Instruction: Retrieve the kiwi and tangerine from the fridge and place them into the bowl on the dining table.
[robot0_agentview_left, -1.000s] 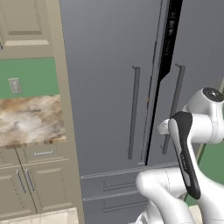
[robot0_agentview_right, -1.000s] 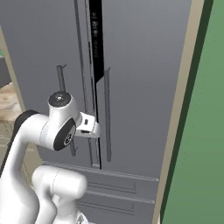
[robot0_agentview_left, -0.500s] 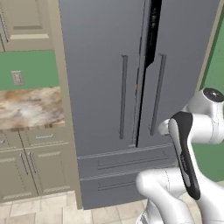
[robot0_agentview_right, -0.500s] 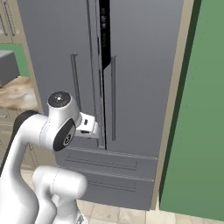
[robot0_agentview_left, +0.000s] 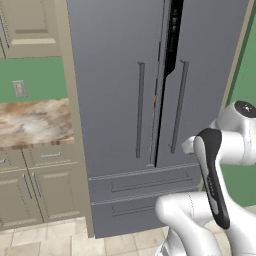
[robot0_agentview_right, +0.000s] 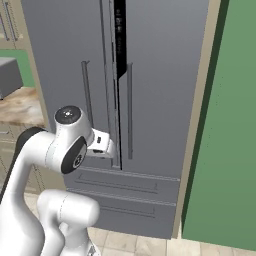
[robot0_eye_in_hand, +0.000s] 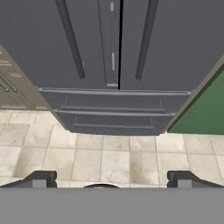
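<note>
At the hand view's 6 o'clock edge:
gripper (robot0_eye_in_hand: 109, 178): fingers (robot0_eye_in_hand: 39, 178) spread fully apart, grasping nothing, touching nothing.
fridge (robot0_agentview_left: 150, 100): ahead at 12 o'clock; left door slightly ajar, showing a dark gap.
right door handle (robot0_agentview_left: 177, 107): judged stiff, heavy swing; take hold mid-bar.
tangerine: presumably inside; judged light, smooth.
</note>
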